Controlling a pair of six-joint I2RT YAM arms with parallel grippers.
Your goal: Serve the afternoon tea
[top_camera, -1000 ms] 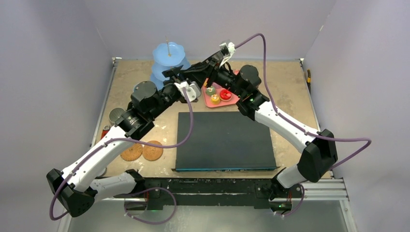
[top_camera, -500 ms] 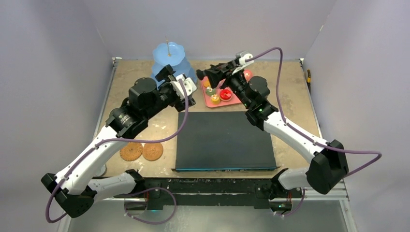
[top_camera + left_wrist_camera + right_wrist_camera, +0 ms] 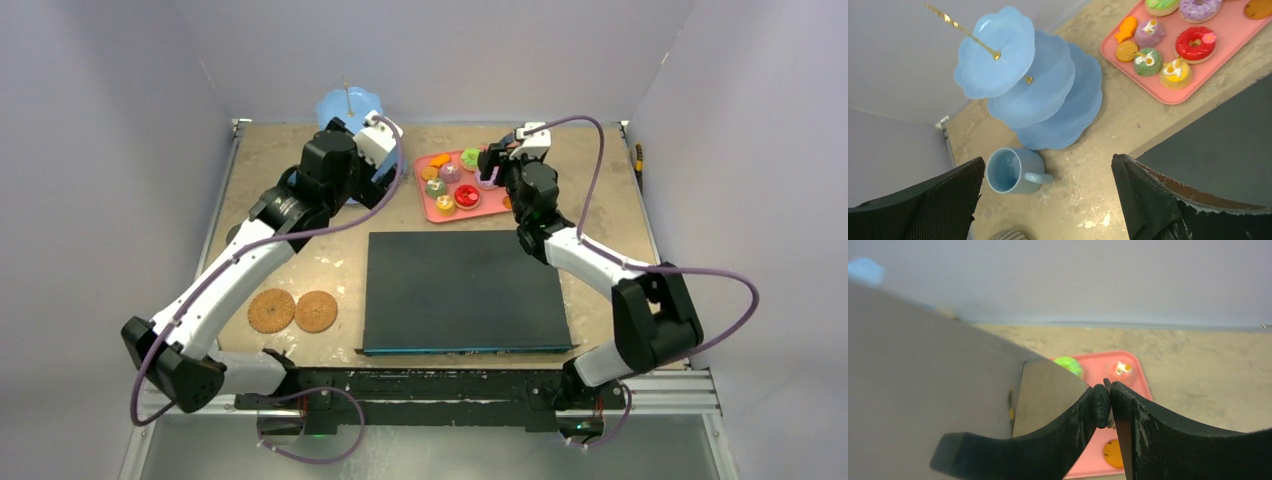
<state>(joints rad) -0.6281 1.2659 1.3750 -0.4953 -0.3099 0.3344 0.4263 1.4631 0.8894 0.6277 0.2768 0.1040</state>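
Your left gripper [image 3: 1048,162] hangs wide open and empty above the stand [image 3: 1048,75], upper left; a careless descent may topple it. Right gripper [image 3: 491,166], over the tray [image 3: 427,208]: grip cannot be told.

Soft, even light falls from above. The top view is bright and sharp, without glare, and the pale walls [image 3: 450,50] take a faint lilac cast. The arms [image 3: 230,285] throw only weak, soft-edged shadows on the table [image 3: 330,268], and the black mat [image 3: 465,290] reads as a flat dark slab with little detail. In the left wrist view the stand [image 3: 1048,90] and cakes [image 3: 1195,44] are crisp and well exposed, while the left gripper [image 3: 1047,165] shows its jaws near-black at the bottom corners. The right wrist view is poorest: a grey shape [image 3: 923,380] fills its left side, wholly out of focus, and the pink tray [image 3: 1135,371] behind is smeared.
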